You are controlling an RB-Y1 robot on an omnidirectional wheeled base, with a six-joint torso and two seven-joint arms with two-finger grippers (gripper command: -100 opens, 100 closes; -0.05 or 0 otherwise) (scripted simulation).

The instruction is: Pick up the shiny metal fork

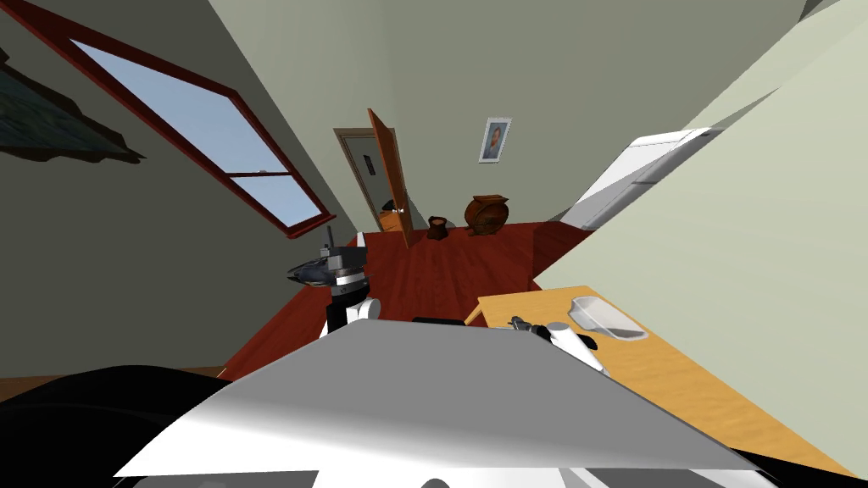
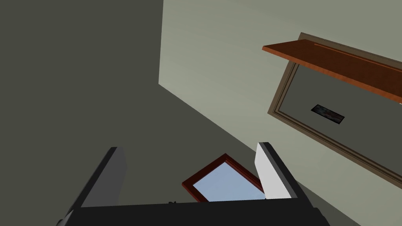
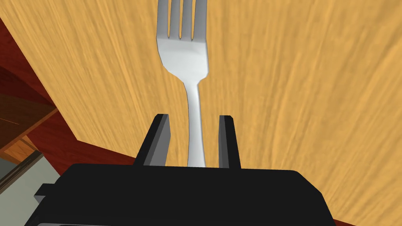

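A shiny grey fork [image 3: 183, 53] lies on the light wooden table [image 3: 294, 98], tines pointing away from my hand. My right gripper [image 3: 194, 117] straddles its thin handle near the table's edge. The fingers [image 3: 160, 137] stand narrowed, with a small gap on each side of the handle, not pressing it. From the head camera the right gripper [image 1: 519, 323] shows small over the near corner of the table [image 1: 678, 381]. My left gripper [image 2: 190, 151] is open and holds nothing; the head view has it raised at my left [image 1: 326, 254].
A clear shallow container [image 1: 607, 318] sits on the table just beyond my right hand. A light wall [image 1: 746, 237] runs along the table's far side. Red wooden floor [image 1: 441, 271] stretches ahead to an open door [image 1: 392, 174] and a brown round object [image 1: 486, 213].
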